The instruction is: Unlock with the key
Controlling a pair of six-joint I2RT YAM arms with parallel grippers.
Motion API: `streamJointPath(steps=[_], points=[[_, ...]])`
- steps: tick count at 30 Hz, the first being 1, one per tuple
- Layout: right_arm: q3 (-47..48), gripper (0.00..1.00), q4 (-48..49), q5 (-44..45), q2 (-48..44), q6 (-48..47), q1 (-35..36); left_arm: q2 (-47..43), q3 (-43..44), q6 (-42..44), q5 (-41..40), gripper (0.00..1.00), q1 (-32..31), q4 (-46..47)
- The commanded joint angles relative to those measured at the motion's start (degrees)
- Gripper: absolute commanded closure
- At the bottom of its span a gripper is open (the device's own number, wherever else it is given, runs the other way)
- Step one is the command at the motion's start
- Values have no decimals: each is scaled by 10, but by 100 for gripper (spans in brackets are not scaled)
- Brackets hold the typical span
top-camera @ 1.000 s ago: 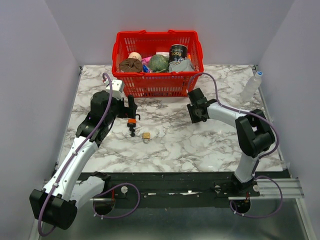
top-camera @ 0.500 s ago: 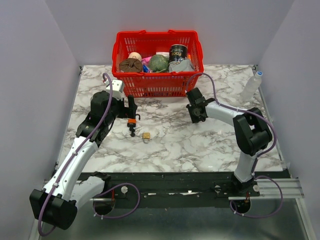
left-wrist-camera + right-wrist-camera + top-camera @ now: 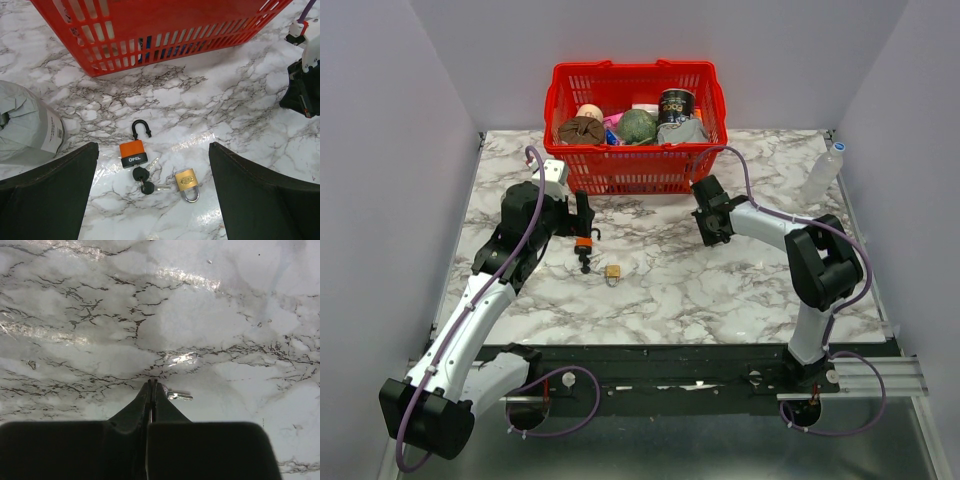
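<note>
Fingers of the right end effector (image 3: 151, 386) are pressed together low over the desk (image 3: 225, 300). The key (image 3: 179, 395) shows its blade just beside their tip; whether it is gripped I cannot tell. The left end effector (image 3: 152, 150) gapes wide, empty, above the orange padlock (image 3: 133, 154). The red basket (image 3: 635, 68) holds a dark can (image 3: 675, 103) among other items.

inside the black left claw (image 3: 154, 150): orange-and-black padlock (image 3: 133, 152), brass-yellow padlock (image 3: 186, 180), white table (image 3: 240, 100) veined dark grey. beyond, a red lattice basket (image 3: 165, 30). at the black right claw (image 3: 151, 385), the key (image 3: 179, 395) shows silver.
</note>
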Motion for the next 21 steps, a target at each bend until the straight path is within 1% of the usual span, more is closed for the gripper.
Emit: streamJointPath(steps=[1,7,10,13,16,17,18,19,20,21], points=[[6,99,-18,-2,11,6,3,-6,-6,5,-11,1,1,9],[-5,99,-8,-13,-9,17,3,-5,-6,7,-12,1,1,9],[-9,99,-7,-38,-32,22,3,-5,-6,6,-12,1,1,8],[-20,99,-2,-95,-71,20,3,-7,-4,8,6,1,1,15],[-39,99,7,-180,-123,7,3,-14,-10,10,46,1,1,30],[-45,99,13,-226,-138,7,3,-16,-13,10,59,1,1,34],[-52,99,18,-249,-157,7,3,-21,-15,15,74,1,1,39],[-63,99,23,-274,-187,12,4,-24,-21,20,111,1,0,52],[-67,99,35,-320,-205,14,3,-27,-24,23,128,1,0,58],[-71,99,40,-342,-219,20,3,-34,-27,26,147,1,0,64]])
